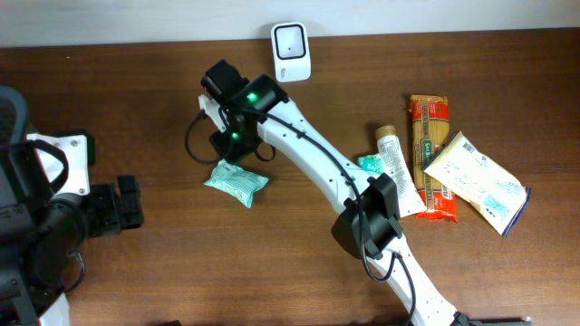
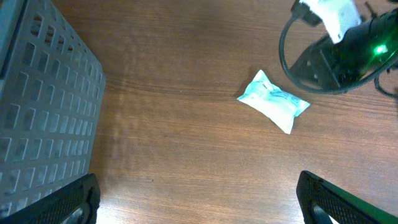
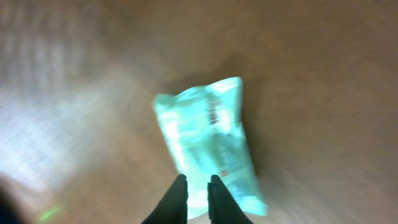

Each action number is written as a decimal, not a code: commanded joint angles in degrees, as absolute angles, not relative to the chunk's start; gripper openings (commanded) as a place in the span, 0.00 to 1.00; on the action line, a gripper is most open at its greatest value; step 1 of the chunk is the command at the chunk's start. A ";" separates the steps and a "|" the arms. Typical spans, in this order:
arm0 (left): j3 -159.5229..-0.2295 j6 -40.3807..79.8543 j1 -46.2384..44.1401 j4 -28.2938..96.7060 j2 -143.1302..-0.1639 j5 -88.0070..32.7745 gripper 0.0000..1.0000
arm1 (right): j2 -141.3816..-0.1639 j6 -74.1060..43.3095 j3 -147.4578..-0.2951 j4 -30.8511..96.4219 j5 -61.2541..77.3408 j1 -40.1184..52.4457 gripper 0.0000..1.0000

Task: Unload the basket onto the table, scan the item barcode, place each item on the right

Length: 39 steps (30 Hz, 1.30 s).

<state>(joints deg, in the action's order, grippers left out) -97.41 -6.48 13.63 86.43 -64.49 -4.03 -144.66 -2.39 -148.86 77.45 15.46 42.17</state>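
A small teal packet [image 1: 236, 182] lies flat on the brown table, left of centre; it also shows in the left wrist view [image 2: 273, 101]. My right gripper [image 1: 232, 147] hovers just behind it with its jaws almost together. In the right wrist view the gripper [image 3: 198, 182] points at the blurred packet [image 3: 208, 143], and only a sliver of teal shows between the fingers, with nothing gripped. A white scanner [image 1: 291, 52] stands at the table's far edge. My left gripper [image 2: 198, 199] stays wide open at the left, well away from the packet. No barcode is legible.
A grey mesh basket [image 2: 43, 106] sits at the left beside the left arm. At the right lie a red-and-yellow pasta pack [image 1: 432, 154], a white bag [image 1: 476, 181] and a tube [image 1: 396, 167]. The white right arm [image 1: 317, 163] crosses the middle of the table.
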 commanded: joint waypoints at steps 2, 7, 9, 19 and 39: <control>-97.76 -7.42 13.82 86.46 -64.31 -3.62 0.99 | -144.70 -1.96 -139.63 80.16 22.33 45.71 0.04; -97.76 -7.42 13.82 86.46 -64.31 -3.62 0.99 | -144.70 -2.37 -127.52 75.57 19.46 47.72 0.04; -97.76 -7.42 13.82 86.46 -64.31 -3.62 0.99 | -144.70 -5.41 -127.15 74.24 10.24 46.81 0.05; -97.76 -7.42 13.82 86.48 -64.36 -3.62 0.99 | -144.29 7.40 -143.79 88.12 24.21 39.31 0.30; -97.76 -7.42 13.82 86.48 -64.42 -3.62 0.99 | -145.82 9.32 -120.09 58.48 38.59 31.79 0.81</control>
<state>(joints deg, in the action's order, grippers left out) -97.41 -6.48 13.63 86.43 -64.49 -4.03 -145.82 12.10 -124.29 59.66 39.86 31.03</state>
